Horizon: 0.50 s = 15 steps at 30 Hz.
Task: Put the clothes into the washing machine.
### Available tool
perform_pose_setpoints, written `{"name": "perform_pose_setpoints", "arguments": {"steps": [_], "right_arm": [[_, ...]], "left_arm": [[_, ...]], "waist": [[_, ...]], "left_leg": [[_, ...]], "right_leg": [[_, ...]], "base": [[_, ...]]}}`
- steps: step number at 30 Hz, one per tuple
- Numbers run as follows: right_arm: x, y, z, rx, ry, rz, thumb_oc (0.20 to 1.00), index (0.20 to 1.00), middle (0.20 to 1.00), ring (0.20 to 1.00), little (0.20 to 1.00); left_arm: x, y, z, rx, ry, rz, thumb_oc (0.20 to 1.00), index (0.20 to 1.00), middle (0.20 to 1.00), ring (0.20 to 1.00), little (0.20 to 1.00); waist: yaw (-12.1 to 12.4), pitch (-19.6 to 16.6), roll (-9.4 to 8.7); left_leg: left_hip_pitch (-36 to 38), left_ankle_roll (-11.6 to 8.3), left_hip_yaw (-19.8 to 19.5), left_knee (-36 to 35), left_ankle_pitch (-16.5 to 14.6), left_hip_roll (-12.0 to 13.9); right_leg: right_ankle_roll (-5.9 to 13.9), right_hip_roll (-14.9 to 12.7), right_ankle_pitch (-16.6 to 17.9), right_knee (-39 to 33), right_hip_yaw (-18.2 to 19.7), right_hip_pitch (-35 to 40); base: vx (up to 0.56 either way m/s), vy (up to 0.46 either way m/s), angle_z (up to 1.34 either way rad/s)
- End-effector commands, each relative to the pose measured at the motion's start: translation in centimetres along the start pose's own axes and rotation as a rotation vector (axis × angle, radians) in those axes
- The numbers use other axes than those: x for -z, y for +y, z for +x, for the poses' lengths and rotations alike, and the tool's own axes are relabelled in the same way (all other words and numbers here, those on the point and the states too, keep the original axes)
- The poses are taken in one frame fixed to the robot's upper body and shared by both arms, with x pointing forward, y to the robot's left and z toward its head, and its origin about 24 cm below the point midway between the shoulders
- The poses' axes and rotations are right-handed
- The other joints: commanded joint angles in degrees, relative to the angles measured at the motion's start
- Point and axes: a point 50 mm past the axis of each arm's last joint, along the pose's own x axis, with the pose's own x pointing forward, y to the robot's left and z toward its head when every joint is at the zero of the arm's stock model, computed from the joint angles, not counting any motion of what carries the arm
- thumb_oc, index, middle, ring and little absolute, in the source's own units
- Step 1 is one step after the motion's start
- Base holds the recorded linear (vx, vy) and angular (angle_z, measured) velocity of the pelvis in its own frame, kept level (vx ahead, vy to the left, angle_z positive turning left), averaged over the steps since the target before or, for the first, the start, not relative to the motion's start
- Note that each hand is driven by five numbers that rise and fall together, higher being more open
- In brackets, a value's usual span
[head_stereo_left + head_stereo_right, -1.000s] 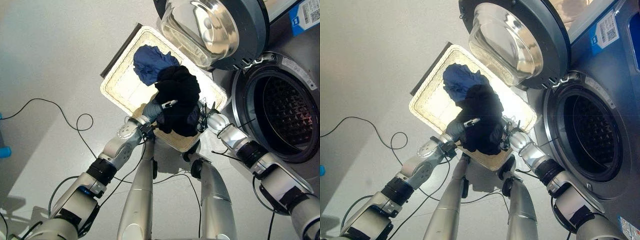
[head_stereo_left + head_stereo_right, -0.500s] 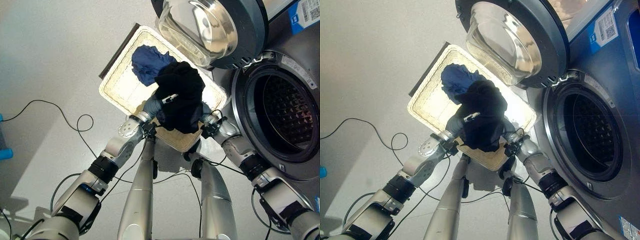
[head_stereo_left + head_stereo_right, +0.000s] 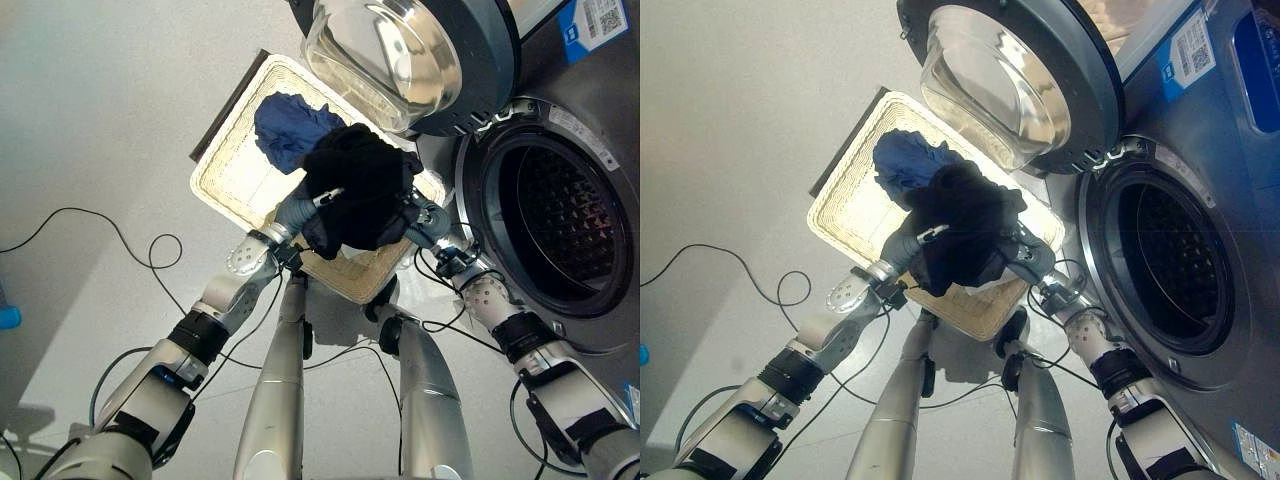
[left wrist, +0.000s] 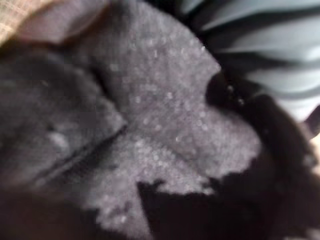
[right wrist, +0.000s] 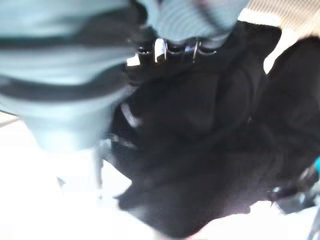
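Where basket (image 3: 235, 180) sits (pale floor (image 3: 100, 100)).

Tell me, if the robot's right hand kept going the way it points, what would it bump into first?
Probably the black garment bunched against the right hand, which points toward the left hand on its far side. Depth is hard to judge; the blue garment lies in the basket beyond.
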Motion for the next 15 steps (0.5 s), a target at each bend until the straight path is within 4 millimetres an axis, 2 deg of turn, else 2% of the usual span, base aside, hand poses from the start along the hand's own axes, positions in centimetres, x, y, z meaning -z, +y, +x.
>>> {"name": "perform_pose_setpoints", "arguments": {"steps": [1,15], "right_arm": [[-1.0,2.6,2.4,-0.300,-0.057,0.038,1.000,1.000,1.000,1.000,1.000],[1.3,3.8,3.4,-0.443,0.000,0.161,1.000,1.000,1.000,1.000,1.000]], "left_arm": [[-1.0,-1.0,1.4,0.036,-0.076,0.006,0.200,0.200,0.200,0.200,0.200],[-1.2,-1.5,1.9,0.038,-0.110,0.019,0.200,0.200,0.200,0.200,0.200]], "waist": [[-0.9,-0.7,1.27],[-1.0,-0.7,1.56]], "left_leg": [[1.4,1.59,4.2,3.6,-7.0,-3.8],[1.0,1.26,4.2,3.3,-6.5,-3.9]], "right_leg": [[6.25,2.0,11.0,-11.5,-1.8,2.6],[6.19,2.2,11.0,-11.8,-2.0,2.5]], "base": [[0.00,0.000,0.00],[0.00,0.000,0.00]]}}
